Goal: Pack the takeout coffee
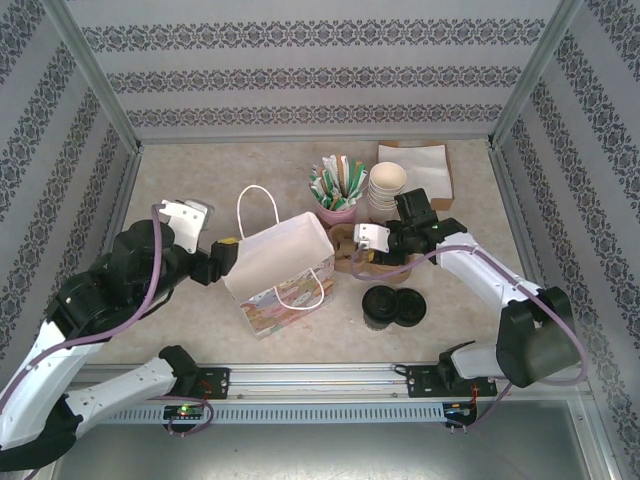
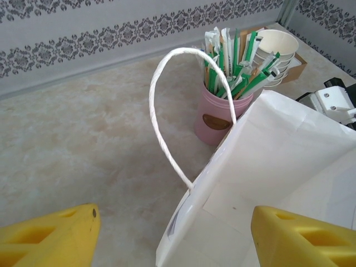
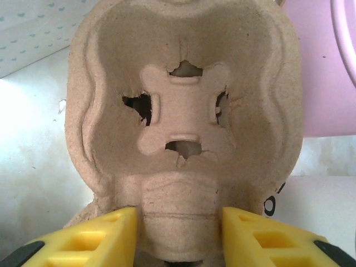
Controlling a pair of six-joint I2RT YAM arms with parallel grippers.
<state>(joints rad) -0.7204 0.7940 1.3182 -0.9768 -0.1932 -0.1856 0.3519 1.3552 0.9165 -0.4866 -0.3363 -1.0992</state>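
Observation:
A white paper bag with rope handles stands open in the middle of the table. My left gripper is open at the bag's left end. In the left wrist view it straddles the bag's wall, one yellow finger outside and one over the inside. A brown pulp cup carrier lies right of the bag. My right gripper is shut on the carrier's middle neck, a finger against each side. A stack of black lids stands in front of the carrier.
A loose flat black lid lies beside the stack. Behind the bag stand a pink cup of wrapped straws, a stack of lidless cream cups and a brown tray of napkins. Patterned walls enclose the table.

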